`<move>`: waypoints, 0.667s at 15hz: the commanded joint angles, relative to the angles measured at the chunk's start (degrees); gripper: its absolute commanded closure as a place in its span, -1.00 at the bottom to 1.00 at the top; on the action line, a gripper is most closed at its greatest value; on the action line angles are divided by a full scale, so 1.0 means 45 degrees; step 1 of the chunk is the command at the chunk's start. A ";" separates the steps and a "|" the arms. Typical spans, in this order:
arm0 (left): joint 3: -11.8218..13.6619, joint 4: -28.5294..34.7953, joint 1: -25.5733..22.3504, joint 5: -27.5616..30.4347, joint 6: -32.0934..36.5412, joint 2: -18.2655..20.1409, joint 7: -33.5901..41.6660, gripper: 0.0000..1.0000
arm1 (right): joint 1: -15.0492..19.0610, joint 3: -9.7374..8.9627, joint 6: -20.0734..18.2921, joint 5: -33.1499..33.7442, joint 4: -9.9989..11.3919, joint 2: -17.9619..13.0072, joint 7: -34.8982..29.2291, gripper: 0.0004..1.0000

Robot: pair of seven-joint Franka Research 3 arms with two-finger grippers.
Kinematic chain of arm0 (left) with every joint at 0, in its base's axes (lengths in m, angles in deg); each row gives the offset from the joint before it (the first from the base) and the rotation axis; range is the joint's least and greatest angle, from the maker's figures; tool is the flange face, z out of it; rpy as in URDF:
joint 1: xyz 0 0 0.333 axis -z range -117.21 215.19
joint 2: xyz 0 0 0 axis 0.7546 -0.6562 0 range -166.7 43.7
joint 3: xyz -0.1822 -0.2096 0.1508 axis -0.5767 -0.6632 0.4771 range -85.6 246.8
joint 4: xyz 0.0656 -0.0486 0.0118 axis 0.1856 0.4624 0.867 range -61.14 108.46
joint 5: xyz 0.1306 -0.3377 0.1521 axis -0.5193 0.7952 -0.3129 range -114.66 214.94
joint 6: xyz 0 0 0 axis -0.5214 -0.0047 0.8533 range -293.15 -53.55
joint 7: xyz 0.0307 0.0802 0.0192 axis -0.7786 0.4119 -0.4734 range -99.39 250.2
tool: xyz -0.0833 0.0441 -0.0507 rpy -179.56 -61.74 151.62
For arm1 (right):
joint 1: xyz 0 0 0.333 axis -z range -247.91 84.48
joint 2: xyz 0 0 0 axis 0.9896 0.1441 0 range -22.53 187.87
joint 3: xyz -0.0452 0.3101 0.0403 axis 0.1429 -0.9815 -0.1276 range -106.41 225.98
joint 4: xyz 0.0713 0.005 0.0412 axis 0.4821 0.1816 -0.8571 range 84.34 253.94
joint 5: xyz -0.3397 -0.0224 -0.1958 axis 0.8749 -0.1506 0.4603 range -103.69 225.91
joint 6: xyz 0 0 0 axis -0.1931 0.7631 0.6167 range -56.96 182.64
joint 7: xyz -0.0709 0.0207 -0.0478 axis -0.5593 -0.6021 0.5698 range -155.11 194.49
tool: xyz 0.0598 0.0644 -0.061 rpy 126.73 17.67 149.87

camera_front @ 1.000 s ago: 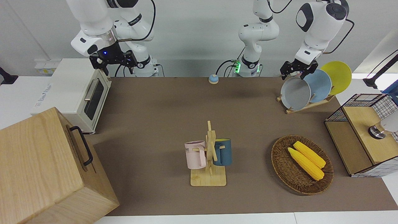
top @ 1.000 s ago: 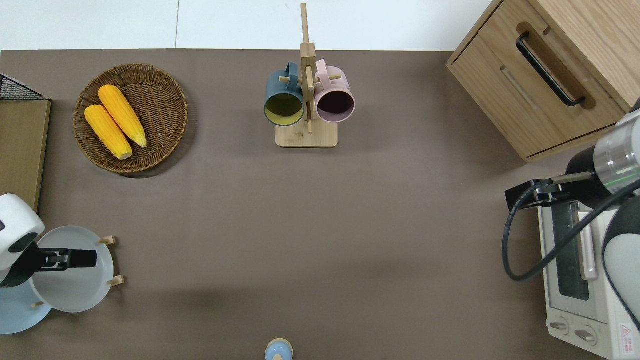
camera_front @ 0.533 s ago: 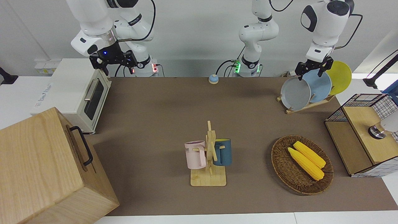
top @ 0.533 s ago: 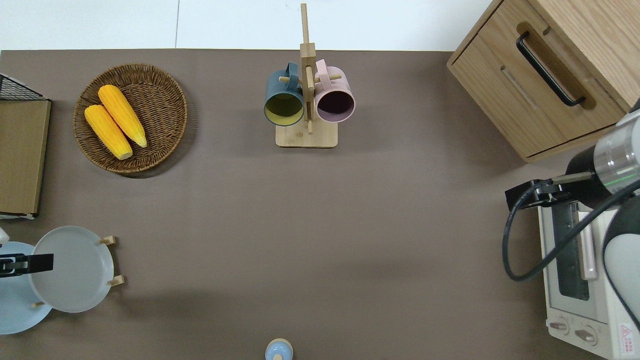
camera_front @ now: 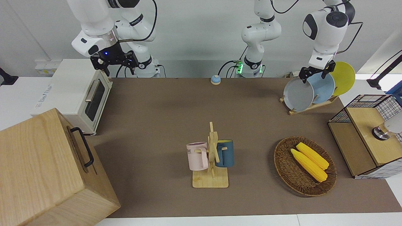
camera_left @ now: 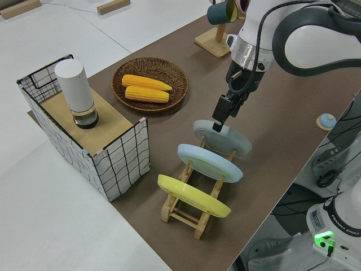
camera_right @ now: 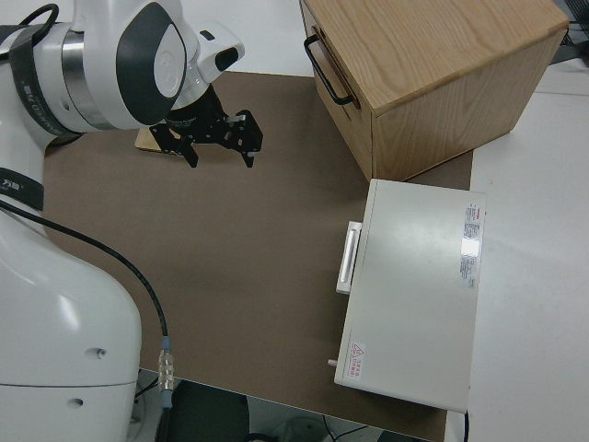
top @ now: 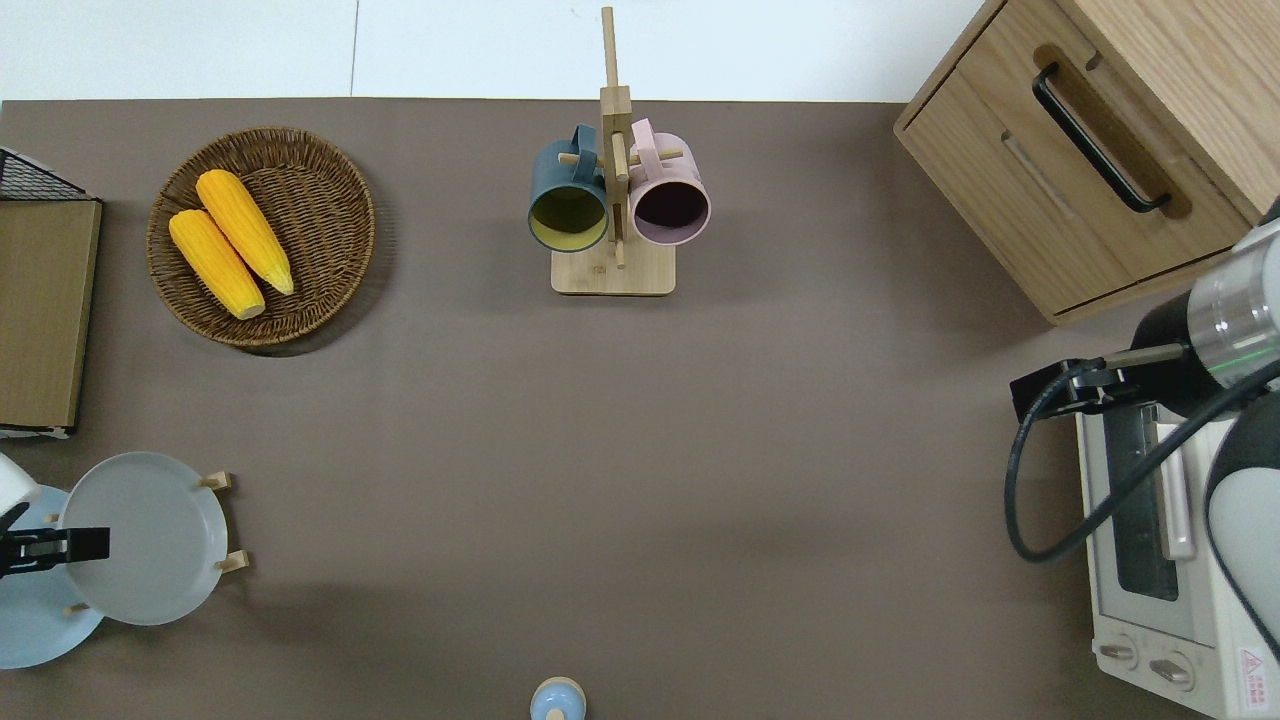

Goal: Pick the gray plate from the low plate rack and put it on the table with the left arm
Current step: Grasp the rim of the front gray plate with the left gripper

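Bright, even light from above, all views. Soft shadows only: faint dark patch on table (camera_front: 176, 103) in the middle, short shadow under wicker basket (top: 262, 236) rim. No hard glare; mild sheen on toaster oven (camera_right: 414, 290) top. Focus sharp throughout, no motion blur. Slight wide-angle bending at frame edges in the front view.

Front view, upper right of the frame: low plate rack (camera_front: 309, 107) on the tabletop (camera_front: 163, 125) with 3 plates on edge, gray plate (camera_front: 298, 94) first, then 2 more plates. Left claw (camera_front: 316, 72) at the gray plate's upper rim. Lower right: basket (camera_front: 287, 169) with 2 corn cobs. Centre: mug stand (camera_front: 212, 157) with 2 mugs. Left edge: toaster oven (camera_front: 78, 94), wooden cabinet (camera_front: 44, 169). Right arm parked.
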 commanded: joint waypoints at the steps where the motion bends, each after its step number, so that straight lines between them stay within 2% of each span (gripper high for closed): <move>1: -0.0069 0.0568 -0.0179 -0.0283 -0.0615 -0.0073 -0.0653 -0.97 | 0.0294 -0.0250 -0.0137 0.0082 -0.0092 -0.0026 -0.0151 -0.97; 5: -0.0069 0.0627 -0.0218 -0.0303 -0.0830 -0.0386 -0.1201 -0.93 | 0.0294 -0.0270 -0.0137 0.0082 -0.0092 -0.0026 -0.0151 -0.97; 7: -0.0069 0.0627 -0.0218 -0.0303 -0.0850 -0.0464 -0.1414 -0.69 | 0.0294 -0.0270 -0.0137 0.0082 -0.0073 -0.0026 -0.0151 -0.97; 10: -0.0069 0.0627 -0.0198 -0.0322 -0.0850 -0.0621 -0.2021 0.02 | 0.0294 -0.0270 -0.0137 0.0082 -0.0073 -0.0026 -0.0151 -0.97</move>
